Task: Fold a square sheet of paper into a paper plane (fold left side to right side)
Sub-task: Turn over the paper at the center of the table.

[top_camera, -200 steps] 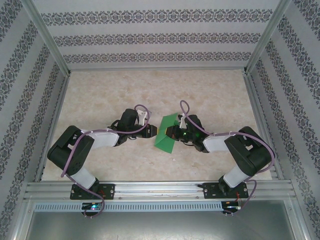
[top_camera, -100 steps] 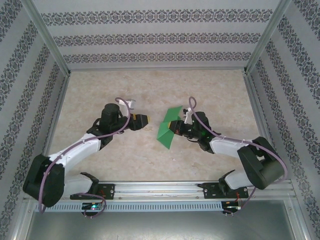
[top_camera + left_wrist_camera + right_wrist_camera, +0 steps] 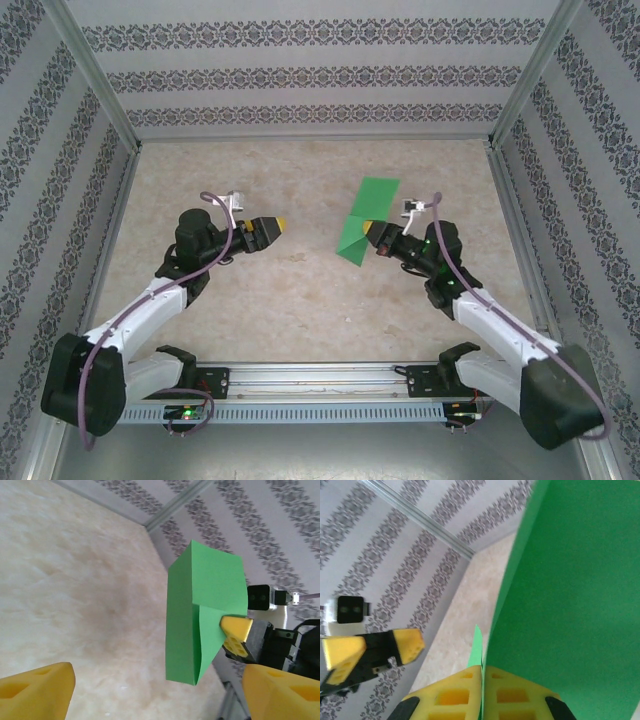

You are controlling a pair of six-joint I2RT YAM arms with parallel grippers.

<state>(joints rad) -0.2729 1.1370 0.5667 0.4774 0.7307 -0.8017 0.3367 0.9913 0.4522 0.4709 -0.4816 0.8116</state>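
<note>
In the top view the square sheet of paper [image 3: 370,205], bright green and already folded over on itself, sits at about 2 o'clock from the middle of the table [image 3: 300,310]. It is held up on edge rather than lying flat. An upper panel leans toward 12 o'clock and a narrower pointed part hangs toward 7 o'clock. Whether its lowest corner touches the table cannot be told.

The right gripper [image 3: 374,231] has the paper. It comes in from 4 o'clock, and its claw is closed flat on the sheet's 4 o'clock edge. In the right wrist view its two yellow pads [image 3: 530,685] meet at 6 o'clock with the thin green edge pinched between them, and the sheet rises from there toward 1 o'clock. The left wrist view shows the same grip from the other side. There one yellow fingertip presses on the paper at its 4 o'clock edge, just under a crease that runs across the sheet.

The left gripper [image 3: 277,226] is at 9 o'clock of the paper, well apart from it, pointing toward 3 o'clock. Its claw is spread wide and has hold of nothing. In its own wrist view the yellow fingers [image 3: 37,692] sit at 7 and 5 o'clock with the table and the held green sheet seen beyond the gap.

Patterned walls [image 3: 320,75] close the table at 9, 12 and 3 o'clock.
</note>
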